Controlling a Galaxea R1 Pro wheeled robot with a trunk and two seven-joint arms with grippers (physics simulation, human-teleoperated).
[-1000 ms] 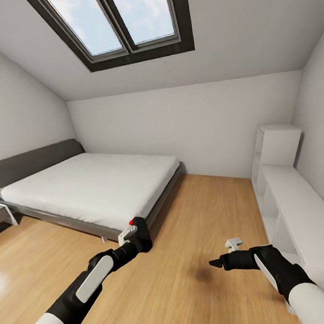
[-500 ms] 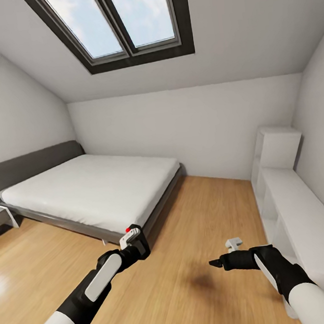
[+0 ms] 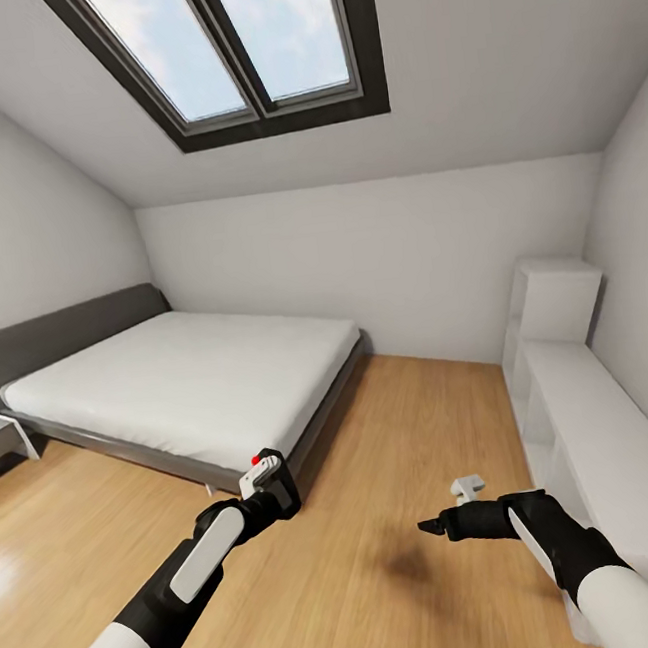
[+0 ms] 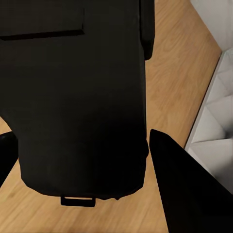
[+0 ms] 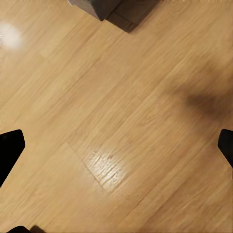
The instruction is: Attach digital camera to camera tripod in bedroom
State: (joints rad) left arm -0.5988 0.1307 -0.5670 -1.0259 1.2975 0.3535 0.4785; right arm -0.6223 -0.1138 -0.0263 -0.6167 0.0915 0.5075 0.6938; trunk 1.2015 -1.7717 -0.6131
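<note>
My left gripper [image 3: 270,483] is clamped on the digital camera [image 4: 77,97], held above the wood floor [image 3: 393,578] near the bed [image 3: 185,380]. My right gripper [image 5: 116,145] hangs spread wide, holding nothing.

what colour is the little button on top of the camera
Red: the digital camera has a round red button, clearest in the head view.

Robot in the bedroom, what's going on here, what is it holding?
The robot stands on the wood floor of a bedroom, facing the bed under a skylight. Its left gripper is shut on the digital camera, a black box with a red button, held out above the floor near the bed's corner. The right gripper is open and holds nothing, hovering over bare floor. White shelving runs along the right wall.
</note>
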